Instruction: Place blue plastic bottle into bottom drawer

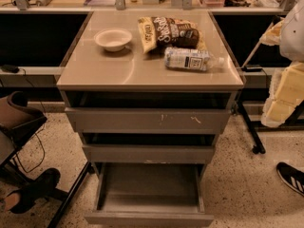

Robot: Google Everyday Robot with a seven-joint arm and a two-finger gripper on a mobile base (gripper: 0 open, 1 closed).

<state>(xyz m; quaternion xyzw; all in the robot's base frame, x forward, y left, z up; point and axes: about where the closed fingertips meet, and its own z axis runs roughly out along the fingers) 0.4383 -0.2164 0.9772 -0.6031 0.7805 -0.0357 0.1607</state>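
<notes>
The blue plastic bottle (189, 59) lies on its side on the cabinet top, right of centre, with its white cap pointing right. It touches the front edge of a brown-yellow snack bag (167, 32). The bottom drawer (148, 208) is pulled far out and its grey interior holds nothing. My gripper (24, 196) hangs at the right edge of the view, beside the cabinet top and higher than it, clear of the bottle and holding nothing that I can see.
A white bowl (113, 39) sits at the back left of the cabinet top (95, 72). The scratched top drawer (147, 120) and middle drawer (148, 153) stand slightly out. A person's shoe (290, 177) and a black table leg (251, 129) are at the right.
</notes>
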